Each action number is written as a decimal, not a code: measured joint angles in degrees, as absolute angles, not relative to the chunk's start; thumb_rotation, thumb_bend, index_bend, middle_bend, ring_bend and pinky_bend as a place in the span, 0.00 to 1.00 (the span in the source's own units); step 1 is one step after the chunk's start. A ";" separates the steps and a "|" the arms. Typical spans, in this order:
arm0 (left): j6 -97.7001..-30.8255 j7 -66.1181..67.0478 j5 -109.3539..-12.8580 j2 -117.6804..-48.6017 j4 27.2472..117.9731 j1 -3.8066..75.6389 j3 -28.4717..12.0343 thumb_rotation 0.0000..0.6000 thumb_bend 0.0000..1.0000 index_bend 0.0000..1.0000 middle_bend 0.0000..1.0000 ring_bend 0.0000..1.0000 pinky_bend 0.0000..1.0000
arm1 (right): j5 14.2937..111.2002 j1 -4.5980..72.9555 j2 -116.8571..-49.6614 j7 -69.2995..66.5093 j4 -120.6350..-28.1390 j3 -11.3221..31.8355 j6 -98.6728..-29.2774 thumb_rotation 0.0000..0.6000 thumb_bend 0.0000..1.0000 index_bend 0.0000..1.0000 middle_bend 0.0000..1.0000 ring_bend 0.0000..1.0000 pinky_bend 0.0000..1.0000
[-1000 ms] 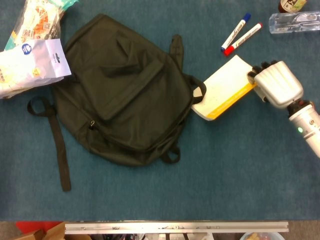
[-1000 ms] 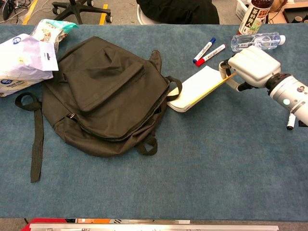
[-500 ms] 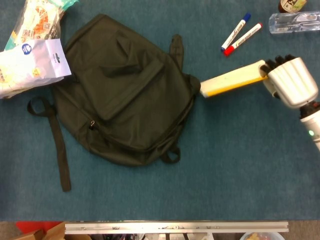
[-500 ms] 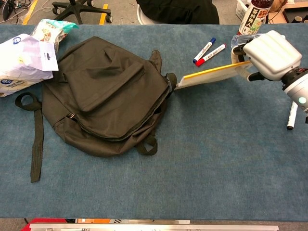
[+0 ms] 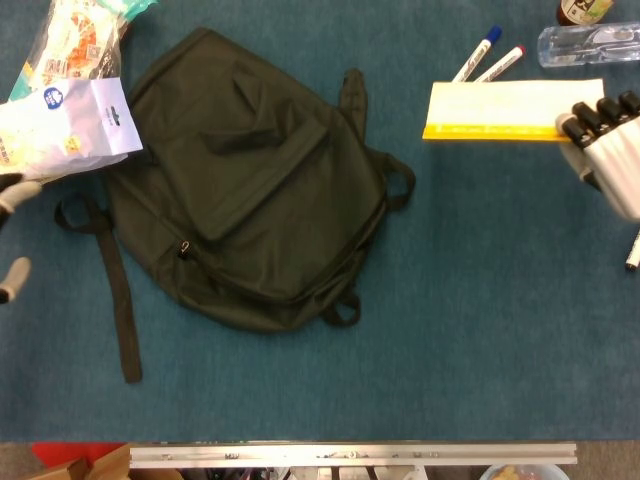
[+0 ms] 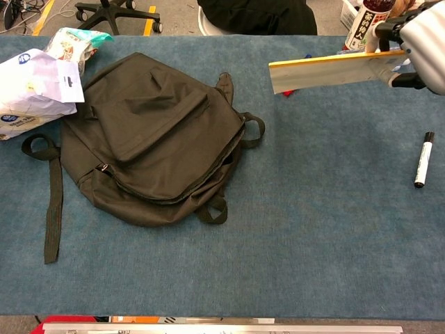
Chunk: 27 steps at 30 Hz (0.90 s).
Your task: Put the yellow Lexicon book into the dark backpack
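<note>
Your table (image 6: pixel 327 257) is covered in blue cloth, and the dark backpack (image 5: pixel 250 190) lies flat on its left half, flap closed, with one long strap (image 5: pixel 115 290) trailing toward the near-left. Nothing sits on top of the backpack. Just beyond its left shoulder you have a pile of white snack bags (image 5: pixel 65 100), one touching the pack's edge.

The yellow Lexicon book (image 6: pixel 327 69) is up off the table at the far right, held roughly level and edge-on, well apart from the backpack. Your right hand (image 5: pixel 608 150) grips its right end, pale fingertips (image 5: pixel 590 118) wrapped over the top edge.

Your left hand (image 5: pixel 12 235) only shows as a couple of pale fingertips at the left border of the head view, near the strap; you cannot tell whether it is spread or curled.

Behind the book are a clear bottle (image 5: pixel 590 42) lying down, a dark upright bottle (image 6: pixel 368 24), and two markers (image 5: pixel 485 60) partly hidden by the book. A black marker (image 6: pixel 422 160) lies alone at the right.
</note>
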<state>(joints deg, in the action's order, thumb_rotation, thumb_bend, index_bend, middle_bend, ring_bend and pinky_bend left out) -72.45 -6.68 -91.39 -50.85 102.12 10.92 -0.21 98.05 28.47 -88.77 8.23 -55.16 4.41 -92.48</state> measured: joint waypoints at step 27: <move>-48.88 1.33 -102.05 -63.78 99.69 30.92 2.19 1.00 0.30 0.12 0.12 0.10 0.07 | 97.26 22.58 -73.69 14.22 -72.14 8.73 -98.68 1.00 0.33 0.82 0.78 0.66 0.66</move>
<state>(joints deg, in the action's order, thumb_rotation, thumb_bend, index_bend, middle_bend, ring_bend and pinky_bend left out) -48.88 1.33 -102.05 -63.78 99.69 30.92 2.19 97.26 22.58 -73.69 14.22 -72.14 8.73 -98.68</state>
